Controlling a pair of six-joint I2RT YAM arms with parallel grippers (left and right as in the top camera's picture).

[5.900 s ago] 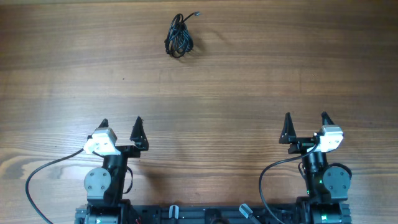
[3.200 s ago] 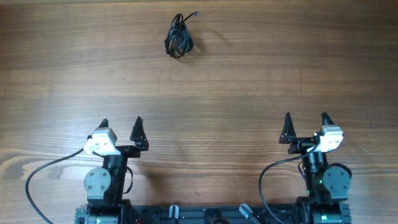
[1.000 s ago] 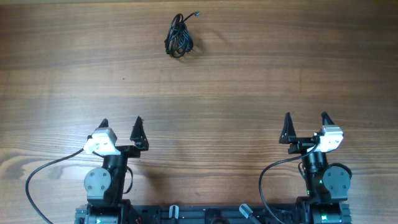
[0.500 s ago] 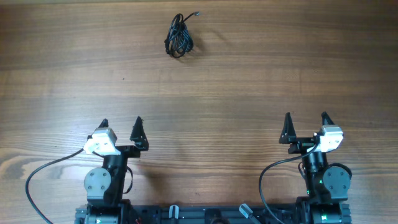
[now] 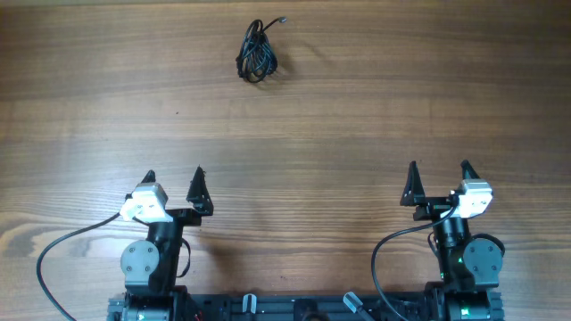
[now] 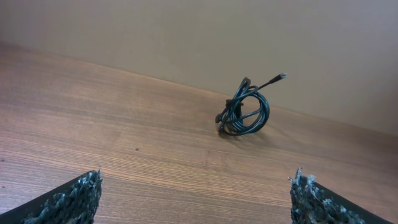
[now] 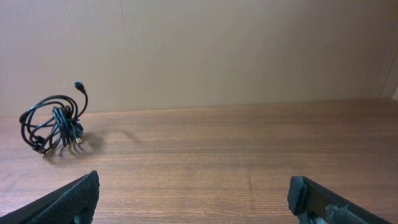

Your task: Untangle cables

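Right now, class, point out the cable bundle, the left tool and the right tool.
cable bundle (image 5: 258,53), overhead view, middle of coil
left tool (image 5: 173,172), overhead view, between fingertips
right tool (image 5: 438,165), overhead view, between fingertips

A wide table (image 5: 375,116) of brown wood, its grain run from left to right, is seen filling the overhead view, and beyond its far edge a plain beige wall (image 7: 249,50) is shown in the right wrist view, evenly lit, with a faint vertical seam marked toward the left.

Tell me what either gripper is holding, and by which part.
Nothing is held. Left gripper and right gripper stand open and empty; the cables lie bunched far from both.
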